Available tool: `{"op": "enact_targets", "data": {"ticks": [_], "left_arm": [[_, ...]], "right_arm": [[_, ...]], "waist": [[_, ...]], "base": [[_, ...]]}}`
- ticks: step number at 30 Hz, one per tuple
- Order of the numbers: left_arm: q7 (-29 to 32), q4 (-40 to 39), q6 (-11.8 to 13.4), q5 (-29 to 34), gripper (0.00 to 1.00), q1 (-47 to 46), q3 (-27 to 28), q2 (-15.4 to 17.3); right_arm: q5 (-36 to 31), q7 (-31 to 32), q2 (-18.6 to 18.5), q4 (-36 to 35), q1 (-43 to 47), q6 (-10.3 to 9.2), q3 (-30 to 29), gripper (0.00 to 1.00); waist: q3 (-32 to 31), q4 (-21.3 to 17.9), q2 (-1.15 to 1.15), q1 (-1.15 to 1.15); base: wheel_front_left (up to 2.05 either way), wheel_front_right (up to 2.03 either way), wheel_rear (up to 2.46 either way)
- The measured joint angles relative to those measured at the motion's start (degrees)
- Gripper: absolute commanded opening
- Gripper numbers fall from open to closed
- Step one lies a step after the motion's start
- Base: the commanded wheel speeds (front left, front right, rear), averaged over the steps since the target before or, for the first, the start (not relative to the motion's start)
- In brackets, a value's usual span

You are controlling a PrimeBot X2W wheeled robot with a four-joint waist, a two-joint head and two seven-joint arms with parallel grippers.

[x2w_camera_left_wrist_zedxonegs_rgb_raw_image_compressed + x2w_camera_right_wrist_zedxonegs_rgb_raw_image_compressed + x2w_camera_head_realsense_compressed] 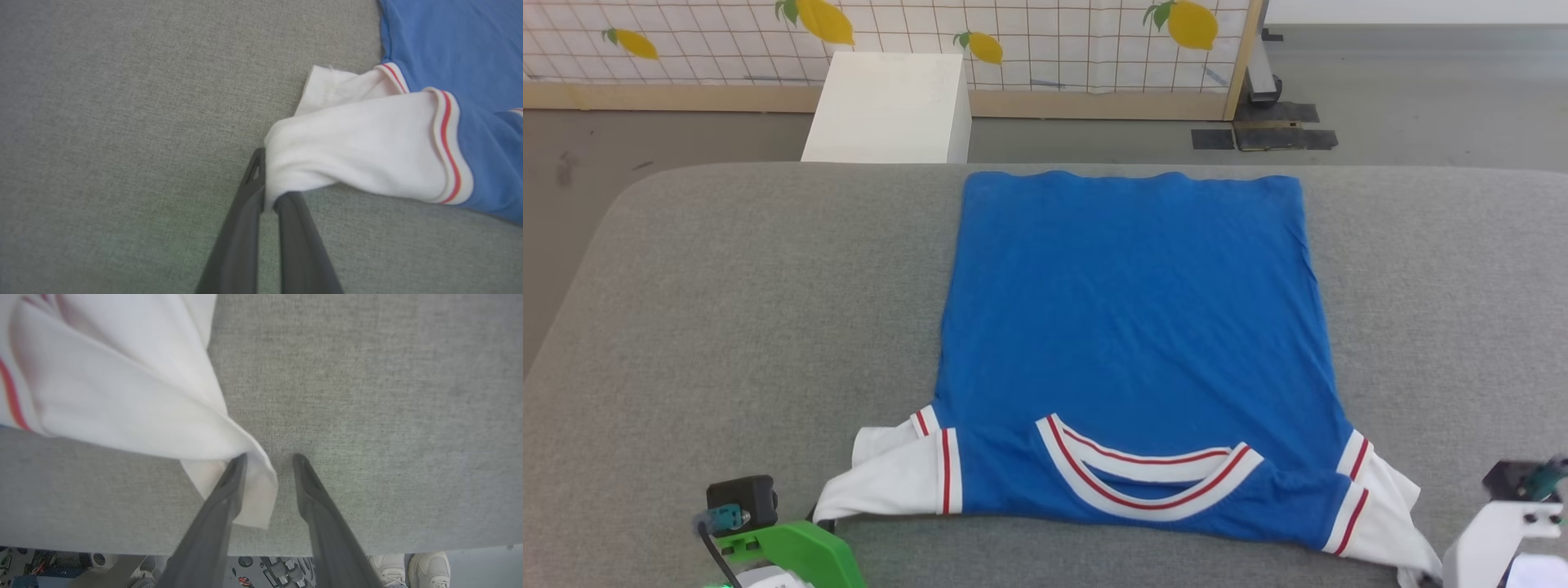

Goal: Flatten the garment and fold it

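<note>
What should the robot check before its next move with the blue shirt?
1. Left hand shut on the left sleeve: ok.
2. Right hand clear of cloth: not ok. It is open, but the tip of the right sleeve lies between its fingers.
3. Blue body of the shirt flat: ok.
4. Both sleeves flat: not ok, bunched.
5. Shirt wholly on the grey cushion: ok.
</note>
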Motion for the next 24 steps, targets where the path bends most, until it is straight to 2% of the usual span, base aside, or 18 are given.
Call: {"op": "enact_targets", "data": {"ticks": [3,11,15,18,24], "left_arm": [[-0.53,-0.92,0.01,-0.21,0.00,0.01,0.09,-0.16],[-1.72,-4.08,0.43,-0.21,0.00,0.85,0.12,-0.29],[-2.52,-5.44,0.43,-0.21,0.00,0.84,0.10,-0.32],[-2.96,-6.41,0.43,-0.13,0.00,0.76,-0.13,-0.42],[-4.35,-9.47,0.63,0.96,0.00,-0.35,-1.24,-1.09]], "right_arm": [[2.88,-0.08,0.85,-3.33,-0.61,0.00,-2.36,1.00],[11.54,1.64,2.92,-17.74,-5.20,0.00,-11.59,1.00],[12.84,-3.10,5.28,-20.86,-11.62,0.00,-14.35,1.00],[12.49,-8.75,5.49,-19.61,-16.60,0.00,-13.85,1.00],[8.47,-18.03,4.47,-10.40,-27.30,0.00,-11.09,1.00]], "waist": [[-0.15,-0.08,0.00,0.00],[-0.66,-1.28,0.00,0.00],[0.19,-1.32,0.00,0.00],[1.35,-1.18,0.00,0.00],[4.89,-0.16,0.00,0.00]], "base": [[0.00,0.00,0.00],[0.00,0.00,0.00],[0.00,0.00,0.00],[0.00,0.00,0.00],[0.00,0.00,0.00]]}}
